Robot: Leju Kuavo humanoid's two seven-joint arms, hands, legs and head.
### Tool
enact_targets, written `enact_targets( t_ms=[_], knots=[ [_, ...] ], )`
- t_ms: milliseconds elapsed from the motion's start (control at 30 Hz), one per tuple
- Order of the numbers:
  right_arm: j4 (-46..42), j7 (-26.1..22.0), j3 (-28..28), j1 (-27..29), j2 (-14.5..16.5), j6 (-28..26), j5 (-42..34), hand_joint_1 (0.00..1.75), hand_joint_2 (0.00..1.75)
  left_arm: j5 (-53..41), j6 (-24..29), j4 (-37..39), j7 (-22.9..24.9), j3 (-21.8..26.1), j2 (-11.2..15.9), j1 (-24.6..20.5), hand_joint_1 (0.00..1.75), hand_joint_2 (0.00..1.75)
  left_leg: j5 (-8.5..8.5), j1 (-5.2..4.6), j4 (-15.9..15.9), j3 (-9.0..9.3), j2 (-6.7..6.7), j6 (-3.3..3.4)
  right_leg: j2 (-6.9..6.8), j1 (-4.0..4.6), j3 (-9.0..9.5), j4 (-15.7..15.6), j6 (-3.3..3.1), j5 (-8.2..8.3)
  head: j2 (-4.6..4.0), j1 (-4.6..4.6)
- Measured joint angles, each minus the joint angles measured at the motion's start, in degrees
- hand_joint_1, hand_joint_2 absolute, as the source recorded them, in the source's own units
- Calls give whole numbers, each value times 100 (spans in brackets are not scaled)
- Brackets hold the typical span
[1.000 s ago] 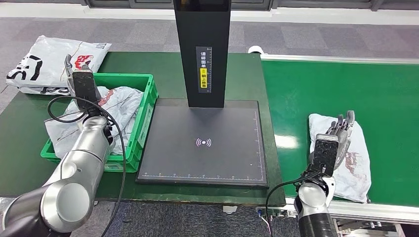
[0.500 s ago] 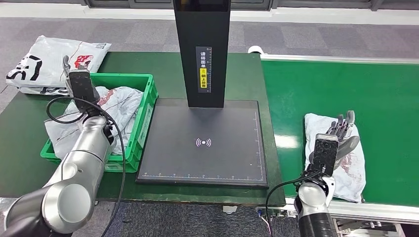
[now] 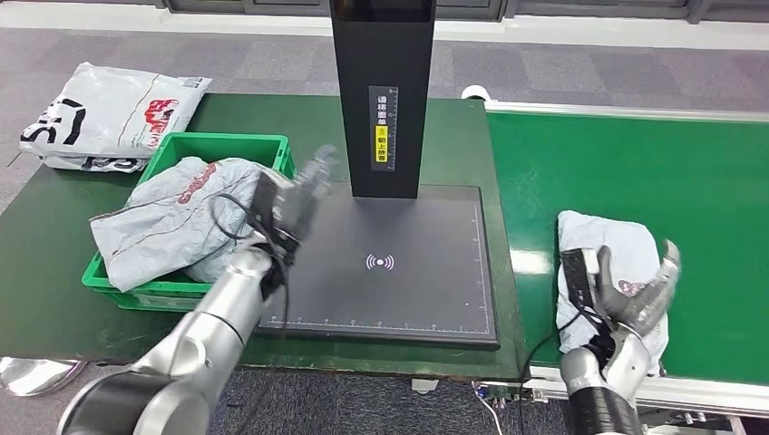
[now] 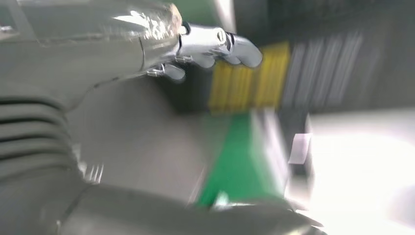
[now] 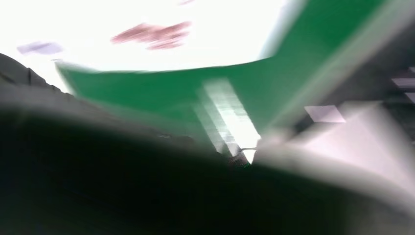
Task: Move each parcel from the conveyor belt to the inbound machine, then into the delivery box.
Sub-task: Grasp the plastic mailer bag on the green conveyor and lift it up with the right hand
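since the earlier frames the left hand [image 3: 295, 201] has swung away from above the green box [image 3: 272, 145] and now hangs over the near-left corner of the black scanner plate [image 3: 426, 290], blurred by motion; it carries nothing, and whether its fingers are spread or curled cannot be told in the head view. in the left wrist view its fingers [image 4: 215, 41] look loosely extended over a smeared background. the right hand [image 3: 635, 299] has turned over and dropped back toward the near edge of the conveyor belt [image 3: 635, 163]: it now hangs palm up with fingers apart, released, over the near half of the white parcel [image 3: 612, 249]. the view itself has shifted slightly, so part of this change is camera motion.

the white parcel lies on the belt just beside the desk [image 3: 54, 272], its long axis running away from the robot, and it extends forward from under the right hand. the right hand is above it; the left hand is well apart, across the plate. the scanner plate lies to the left of the parcel, between it and the box.

a grey parcel [image 3: 177, 213] already sits in the green box, overhanging its near wall. another white bag [image 3: 109, 113] lies on the far-left corner of the desk. judged from this layout, the right hand is placed to take the belt parcel and carry it leftward onto the plate.
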Motion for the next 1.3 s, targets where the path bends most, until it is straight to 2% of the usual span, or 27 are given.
enact_targets(
  t_ms=[100, 233, 467, 833, 900, 967, 1000, 1100, 1133, 1300],
  knots=[
    [569, 82, -562, -94, -105, -13, 376, 0, 175, -32, 113, 78, 56, -510, -159, 156, 0, 175, -16, -9, 5, -4, 40, 8, 35, -7, -14, 0, 11, 7, 0, 1],
    [1015, 80, -978, -143, -157, -26, 514, 0, 175, -1, 161, 140, 62, -808, -191, 165, 0, 175, -25, -14, 3, 5, 66, 11, 55, -5, -21, 3, 8, 3, 0, 0],
    [1442, 237, -1283, -301, -176, -31, 697, 0, 175, 63, 253, 166, 77, -923, -190, 185, 0, 175, -19, -5, 0, 4, 59, 5, 50, -4, -21, 11, 1, -3, 0, 0],
    [2112, 453, -1375, -550, -260, -2, 804, 0, 175, 115, 279, 164, 101, -940, -190, 187, 0, 175, -19, -7, 1, 4, 58, 6, 49, -6, -20, 9, 1, -3, 0, 0],
    [2237, 610, -1376, -596, -287, 239, 857, 0, 175, 125, 277, 164, 102, -947, -190, 187, 0, 175, -19, -7, 1, 4, 59, 6, 49, -5, -20, 9, 1, -3, 0, 0],
    [2425, 938, -1376, -649, -333, 895, 954, 0, 175, 147, 256, 163, 118, -983, -190, 178, 0, 175, -19, -7, 1, 5, 58, 6, 49, -5, -20, 9, 1, -3, 0, 0],
    [2519, 1104, -1376, -668, -354, 1336, 1000, 17, 175, 159, 238, 164, 133, -1005, -194, 167, 0, 175, -19, -7, 1, 5, 58, 6, 48, -5, -20, 9, 1, -3, 0, 0],
    [2694, 1274, -1374, -763, -384, 2373, 1024, 147, 175, 179, 189, 173, 167, -1047, -216, 96, 0, 175, -21, 2, 1, 19, 69, 6, 59, 4, -7, 0, 1, -2, 0, -2],
    [2733, 1245, -1373, -810, -392, 2574, 1006, 175, 175, 180, 182, 181, 169, -1068, -224, 64, 0, 175, -25, 11, 1, 31, 78, 6, 67, 14, 8, -9, 1, -2, 0, -3],
    [2860, 950, -1371, -923, -455, 2949, 969, 175, 175, 214, 172, 198, 166, -1185, -248, -21, 0, 175, -47, 43, 5, 77, 117, 14, 110, 40, 74, -55, -5, -5, 0, -2]
  ],
)
